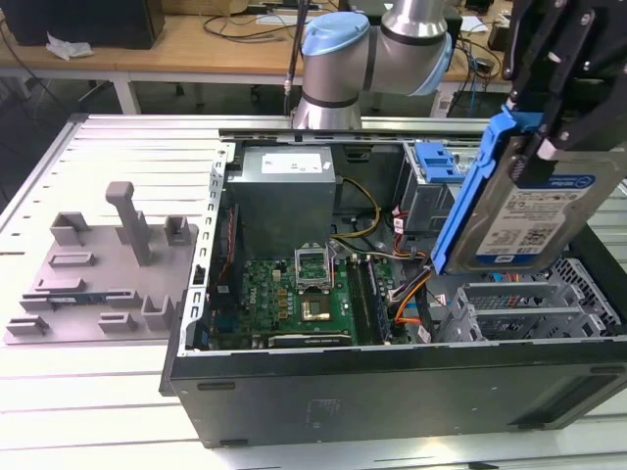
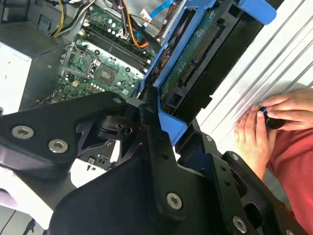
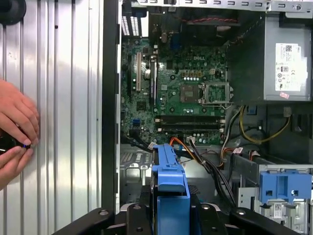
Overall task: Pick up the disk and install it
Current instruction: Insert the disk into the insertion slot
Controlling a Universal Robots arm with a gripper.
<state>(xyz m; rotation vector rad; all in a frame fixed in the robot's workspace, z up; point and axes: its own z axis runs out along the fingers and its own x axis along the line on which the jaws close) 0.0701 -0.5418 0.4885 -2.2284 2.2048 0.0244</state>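
The disk (image 1: pixel 529 211), a silver hard drive with a white-and-blue label and blue carrier rails, hangs tilted on edge above the open computer case (image 1: pixel 392 382), at the exterior view's right. My gripper (image 1: pixel 545 137) is shut on the disk's upper part, its black fingers clamping the rails. The second wrist view looks at the disk's (image 2: pixel 195 63) circuit-board underside, with the gripper (image 2: pixel 156 122) closed around its blue rail. In the first wrist view the disk's blue edge (image 3: pixel 168 181) sticks out from the gripper (image 3: pixel 168 215) over the case interior.
Below the disk sits a metal drive cage (image 1: pixel 529 304); another blue carrier (image 1: pixel 438 162) stands behind it. A grey power supply (image 1: pixel 284 196) and the motherboard (image 1: pixel 294 294) lie inside the case. A grey fixture (image 1: pixel 108 264) lies outside it. A person's hands (image 3: pixel 17 127) rest beside the case.
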